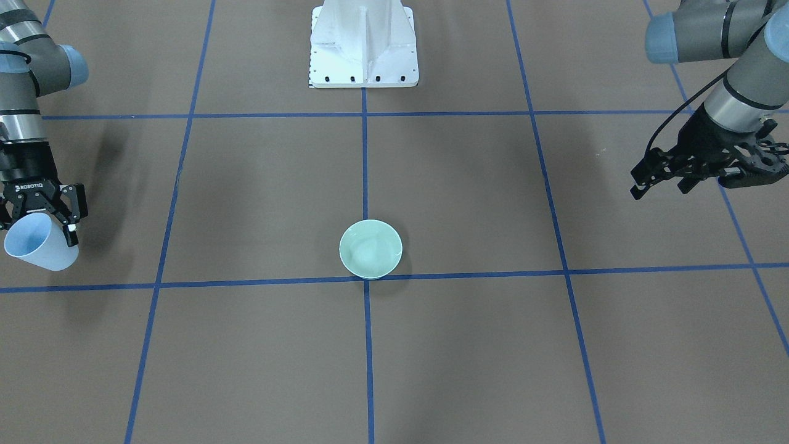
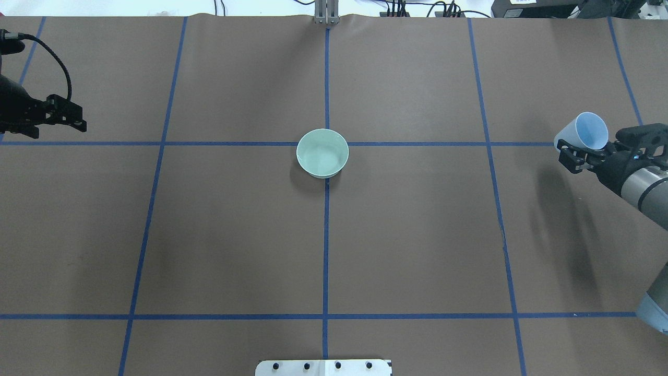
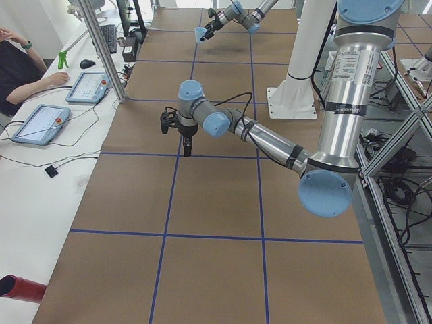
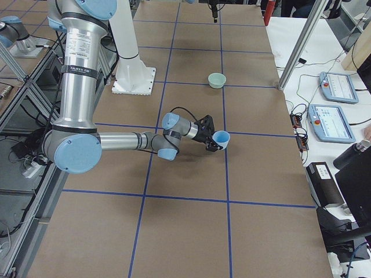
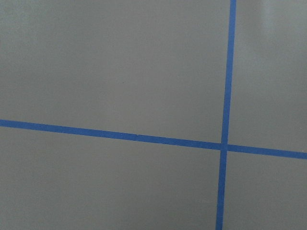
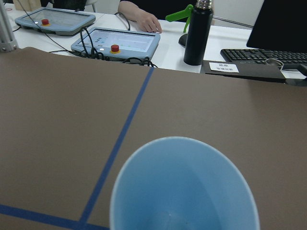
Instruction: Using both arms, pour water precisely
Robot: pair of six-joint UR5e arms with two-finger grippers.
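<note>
Right gripper (image 1: pixel 44 217), left frame edge: clamped on tilted light-blue cup (image 1: pixel 38 248). Left gripper (image 1: pixel 661 185): fully open. Advise: level cup, centre over bowl (image 1: pixel 348 231), tilt slowly.

The brand "ROBOTIQ" is printed in white letters on the black body of the right gripper (image 1: pixel 40 223), just above its fingers. Printed labels are carried on the upright tubes of the left arm (image 3: pixel 351 67) and right arm (image 4: pixel 78 52), but their lettering cannot be read.
</note>
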